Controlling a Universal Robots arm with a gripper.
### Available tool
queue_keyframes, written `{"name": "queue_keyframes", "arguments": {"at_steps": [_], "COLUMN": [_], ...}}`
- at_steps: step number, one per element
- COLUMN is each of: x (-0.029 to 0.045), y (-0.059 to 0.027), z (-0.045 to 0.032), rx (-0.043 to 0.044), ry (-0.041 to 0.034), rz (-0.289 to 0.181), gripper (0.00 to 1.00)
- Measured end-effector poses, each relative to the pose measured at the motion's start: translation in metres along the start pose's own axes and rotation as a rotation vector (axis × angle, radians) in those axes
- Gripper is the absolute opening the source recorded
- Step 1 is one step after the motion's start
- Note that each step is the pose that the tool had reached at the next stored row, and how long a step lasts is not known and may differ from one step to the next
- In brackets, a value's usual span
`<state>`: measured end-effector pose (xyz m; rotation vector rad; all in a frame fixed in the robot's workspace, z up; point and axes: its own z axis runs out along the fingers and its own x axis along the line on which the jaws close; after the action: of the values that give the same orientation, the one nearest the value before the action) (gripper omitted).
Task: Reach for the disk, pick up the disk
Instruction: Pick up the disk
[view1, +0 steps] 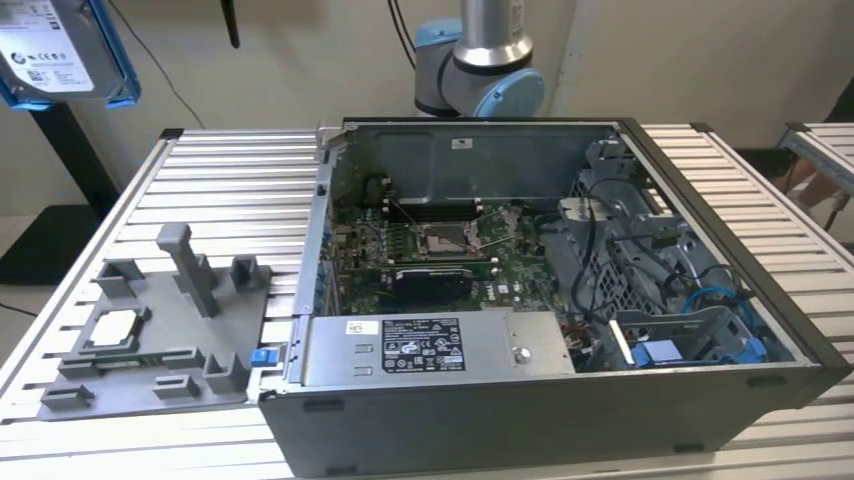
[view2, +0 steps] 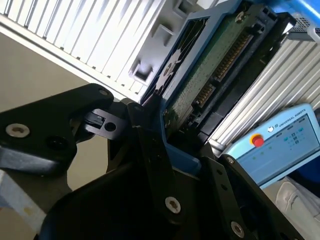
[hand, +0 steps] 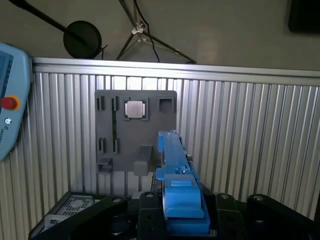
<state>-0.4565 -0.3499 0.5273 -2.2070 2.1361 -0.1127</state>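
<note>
The disk (view1: 54, 50) hangs high at the exterior view's top left, well above the table, its white label and bright blue frame showing. My gripper (view2: 165, 125) is shut on the disk (view2: 210, 75). Black fingers (view2: 150, 150) clamp the blue frame beside the green circuit-board underside. In the first wrist view the disk (hand: 175, 160) stands edge-on, rising from between the black jaws of the gripper (hand: 182, 210).
An open computer case (view1: 801, 350) sits on the slatted aluminium table (view1: 227, 190). A grey fixture tray (view1: 187, 370) beside it carries a small silver square chip (view1: 114, 328). The arm's base (view1: 474, 60) stands behind the case. A teach pendant (view2: 272, 145) lies off the table.
</note>
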Motion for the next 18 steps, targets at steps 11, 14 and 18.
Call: {"name": "queue_keyframes", "arguments": {"at_steps": [11, 14, 18], "x": [0.0006, 0.0008, 0.0012], "y": [-0.0174, -0.0253, -0.0352], "z": [0.0017, 0.0025, 0.0035], "rx": [-0.0001, -0.0002, -0.0001], "ry": [0.0000, 0.0001, 0.0000], "rz": [0.000, 0.000, 0.000], "gripper": [0.00, 0.00, 0.00]}}
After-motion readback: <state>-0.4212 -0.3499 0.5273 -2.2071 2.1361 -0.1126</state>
